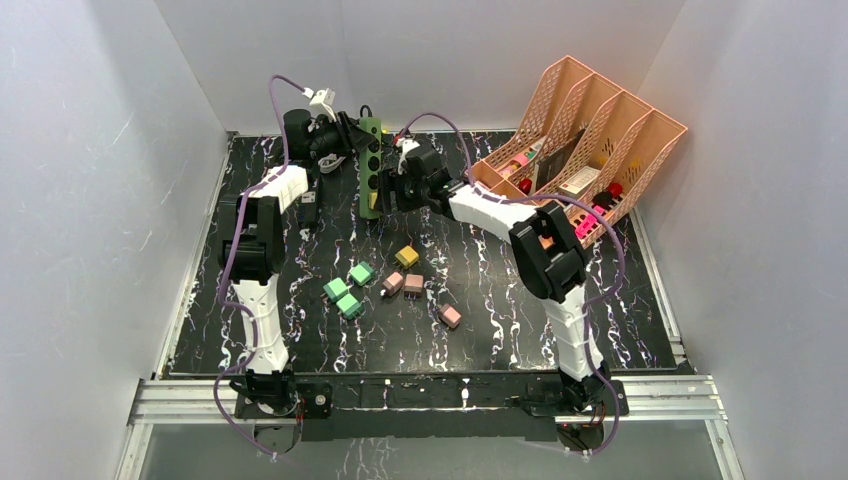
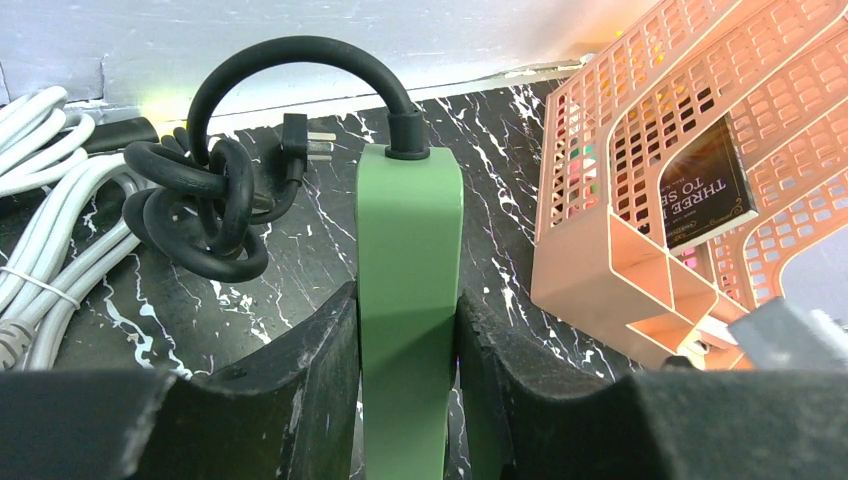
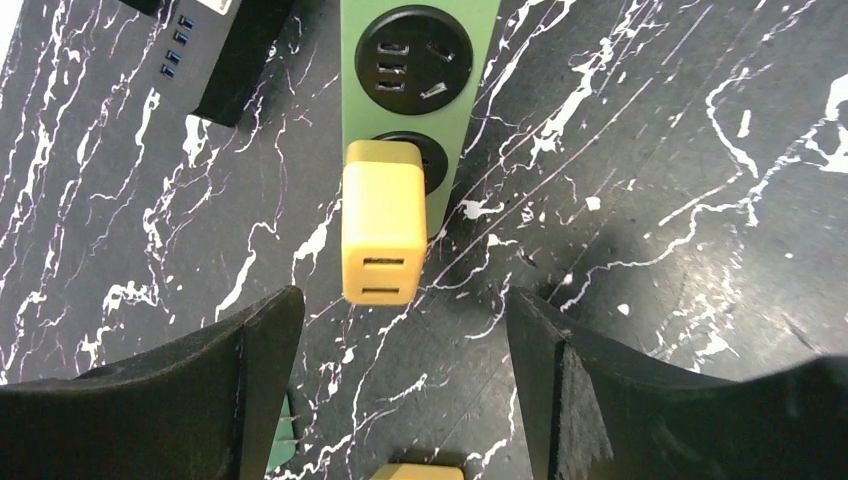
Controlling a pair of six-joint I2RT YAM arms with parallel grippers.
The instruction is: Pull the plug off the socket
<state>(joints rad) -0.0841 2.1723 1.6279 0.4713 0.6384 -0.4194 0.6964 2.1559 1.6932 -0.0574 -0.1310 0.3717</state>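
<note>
Step 1 looks done: my left gripper (image 2: 408,345) is clamped on the strip (image 2: 408,220). The plug (image 3: 383,225) sits in its socket (image 3: 435,160) (seated, I think). My right gripper (image 3: 402,310) hangs with jaws apart, just short. Next: advance, close, pull straight.

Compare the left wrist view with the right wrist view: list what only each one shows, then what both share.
Only left wrist: the left end effector clamping the green power strip, the coiled black cord, white cables and the peach file organizer.
Only right wrist: the yellow USB charger plugged into the strip, an empty socket, a black USB hub and the open right end effector.
Both: the strip on the black marble tabletop.
</note>
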